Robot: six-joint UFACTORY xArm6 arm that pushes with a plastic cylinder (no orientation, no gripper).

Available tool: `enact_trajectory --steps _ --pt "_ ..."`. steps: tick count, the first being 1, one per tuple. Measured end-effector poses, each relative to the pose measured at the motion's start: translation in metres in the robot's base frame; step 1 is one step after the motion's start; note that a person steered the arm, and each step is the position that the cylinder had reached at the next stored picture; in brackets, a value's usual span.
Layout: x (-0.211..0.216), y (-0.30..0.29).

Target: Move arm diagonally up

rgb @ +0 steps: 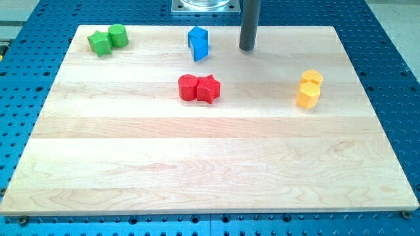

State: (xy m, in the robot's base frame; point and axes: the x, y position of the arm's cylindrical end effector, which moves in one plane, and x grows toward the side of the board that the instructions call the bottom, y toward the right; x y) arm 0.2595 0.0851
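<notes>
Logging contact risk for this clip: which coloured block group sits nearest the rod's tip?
The blue blocks, just to the view's left of my tip; red, yellow and green pairs lie farther off.

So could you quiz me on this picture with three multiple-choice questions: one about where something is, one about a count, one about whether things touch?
1. Where is my tip?
A. near the view's top, right of the blue blocks
B. at the view's bottom
C. among the green blocks

2. How many blocks are on the board?
A. five
B. eight
C. nine

3. The two red blocks are:
A. touching
B. far apart
C. stacked

Answers: 1 A, the rod ends just right of the blue blocks. 2 B, two green, two blue, two red, two yellow. 3 A, no gap shows between them.
</notes>
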Motion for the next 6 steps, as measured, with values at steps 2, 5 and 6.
enact_trajectory --steps 2,5,6 --pt "-0.003 0.001" --pt "-0.023 0.006" --pt "-0.068 0.021"
